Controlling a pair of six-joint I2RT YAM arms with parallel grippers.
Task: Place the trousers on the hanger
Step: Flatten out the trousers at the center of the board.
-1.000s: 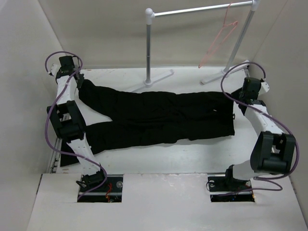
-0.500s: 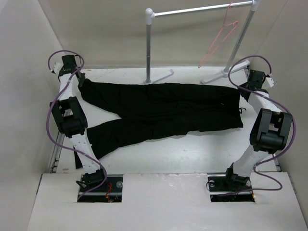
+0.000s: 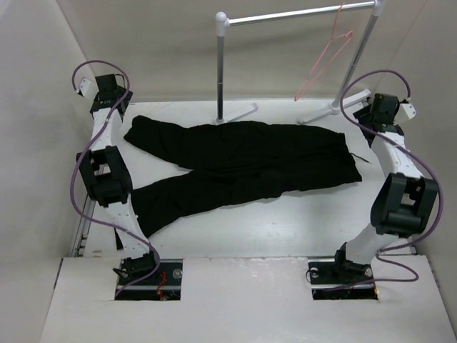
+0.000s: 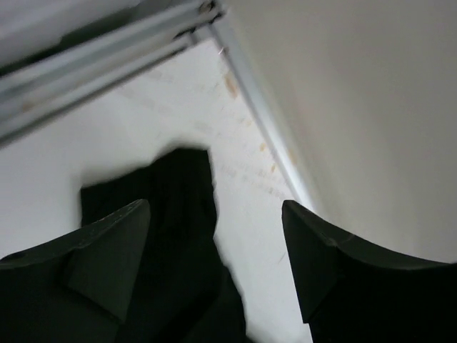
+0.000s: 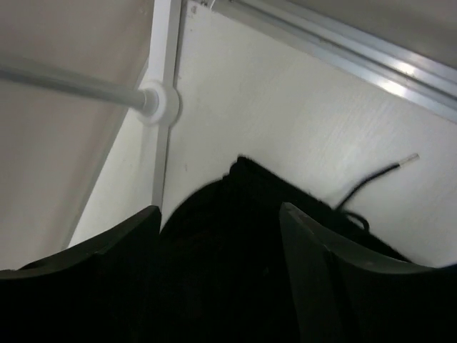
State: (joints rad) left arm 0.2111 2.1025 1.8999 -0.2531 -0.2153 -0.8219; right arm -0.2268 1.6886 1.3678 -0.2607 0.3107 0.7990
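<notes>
One pair of plain black soft-fabric trousers [image 3: 243, 161] lies flat on the white worktop [image 3: 285, 229]. Its long axis runs left to right across the far half. The waist points to my right. The two legs point to my left: the far one ends at the far-left corner, and the near one slants toward the near-left edge.

There is one thin pink wire hanger [image 3: 325, 64], and it is not on the worktop. It hangs by its hook from the right end of the rail of the single white-and-grey tubular garment rack [image 3: 222, 68], behind the trousers and well apart from them.

I have two claws. My left claw [image 4: 214, 207] is spread wide with nothing between its fingers; the far leg's cuff lies on the worktop beneath it. My right claw [image 5: 219, 209] is also parted wide and holds nothing. It hangs above the waist corner, where one black drawstring [image 5: 375, 176] with a pale tip trails out.

A second ago the trousers lay nearer to me — they now sit closer to the rack's feet. Half a second ago both claws were closed on the ends of the cloth — now both are lifted off, toward the far corners.
</notes>
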